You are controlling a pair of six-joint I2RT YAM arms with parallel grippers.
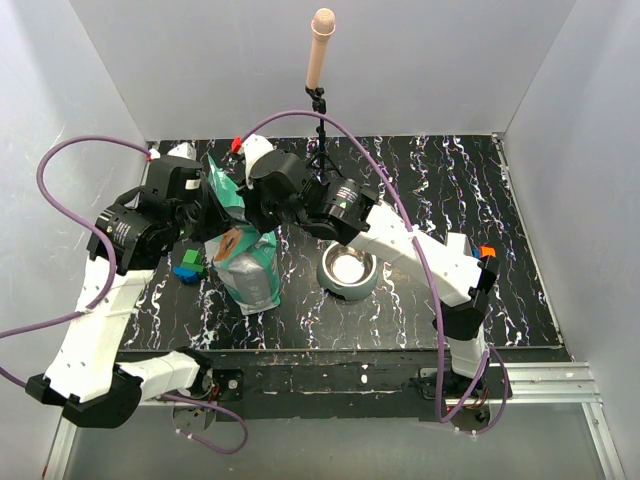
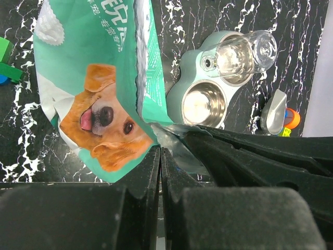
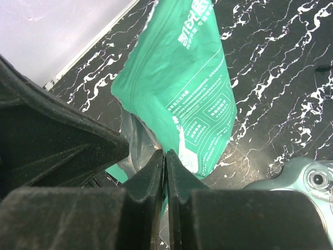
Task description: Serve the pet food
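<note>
Serving pet food, early stage, read left to right. Toy blocks (image 1: 187, 268) lie on the marbled table (image 1: 430, 180), out to the left of the left claw and apart from it. The left claw (image 2: 160, 156) has its fingers pressed together, apparently pinching the top edge of the teal bag (image 2: 93, 67), whose dog-printed face hangs directly below the fingertips. The bag stands upright between the two claws. The right claw (image 3: 165, 156) is likewise pressed shut on the same top edge from the other side, with the printed back panel falling away beneath it.

The kibble is not visible in any view and is presumably inside the bag. The steel bowl (image 2: 202, 104) sits in a pale green feeder to the right of both claws and well clear of the bag, beside a clear water bottle (image 2: 244, 52) — its polished bottom shows bare, with no pellets.

Judged progress: the bag is gripped at its mouth from both sides, and nothing is served yet. What remains is to open the mouth, bring the bag across and tip it over the bowl.
</note>
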